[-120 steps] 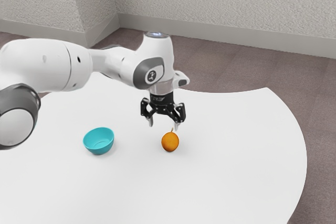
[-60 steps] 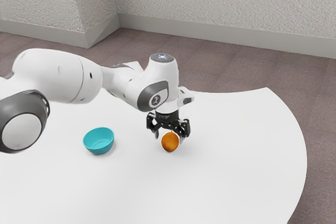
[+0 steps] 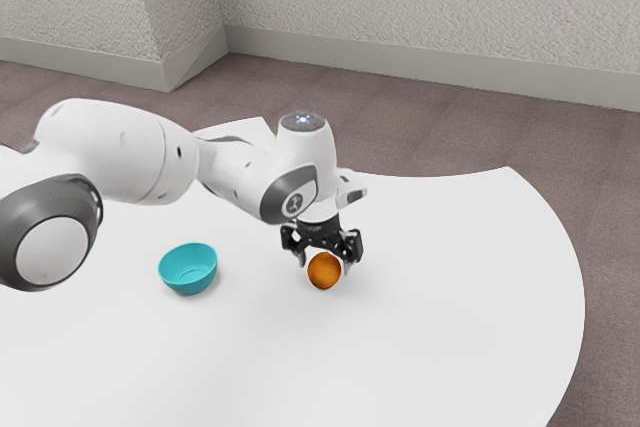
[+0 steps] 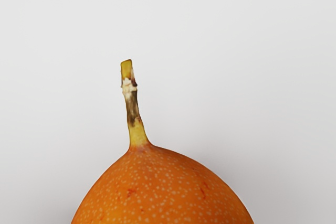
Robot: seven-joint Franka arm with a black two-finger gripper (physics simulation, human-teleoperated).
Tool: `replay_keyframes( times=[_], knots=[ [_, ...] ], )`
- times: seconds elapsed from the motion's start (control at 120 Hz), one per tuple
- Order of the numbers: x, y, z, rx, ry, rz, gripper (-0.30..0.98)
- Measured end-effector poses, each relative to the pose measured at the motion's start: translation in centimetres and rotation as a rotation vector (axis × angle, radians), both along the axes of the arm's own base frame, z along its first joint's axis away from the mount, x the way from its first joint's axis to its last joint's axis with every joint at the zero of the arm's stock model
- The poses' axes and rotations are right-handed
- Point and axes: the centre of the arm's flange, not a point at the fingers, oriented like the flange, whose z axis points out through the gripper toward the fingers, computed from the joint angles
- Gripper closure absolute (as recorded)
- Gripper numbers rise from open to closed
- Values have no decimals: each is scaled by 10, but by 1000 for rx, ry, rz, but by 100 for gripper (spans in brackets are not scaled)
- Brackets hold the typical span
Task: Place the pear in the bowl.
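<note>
Round orange pear (image 4: 163, 192), pale-speckled, few red marks; stem (image 4: 134, 111) yellow-brown.

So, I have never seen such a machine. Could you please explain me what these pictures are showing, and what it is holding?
The machine is one jointed white robot arm, with a black two-finger gripper at its end. The exterior view comes from a camera at the arm's side. The wrist view comes from a camera on the arm's hand; it shows the top of an orange fruit and its stem close up.

On the white table are that fruit, presumably the pear of the task, and a turquoise bowl, toward the exterior view's left. The gripper's fingers stand open on either side of the fruit, so nothing is held.
</note>
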Motion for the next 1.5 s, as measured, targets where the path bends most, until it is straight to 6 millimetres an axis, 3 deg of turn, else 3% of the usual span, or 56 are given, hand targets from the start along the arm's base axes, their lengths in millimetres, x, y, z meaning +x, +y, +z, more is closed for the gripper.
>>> replay_keyframes(
  times=[0.558,0.792,0.917,1.05,1.275,1.5],
  knots=[
    [-3,2,-8,-10,5,11,30],
    [-9,5,28,-18,-27,18,35],
    [-28,34,60,-27,-43,58,36],
    [-47,85,80,-31,-46,139,37],
    [-82,162,87,-31,-25,269,39],
    [-109,210,82,-29,1,360,41]
  ],
)
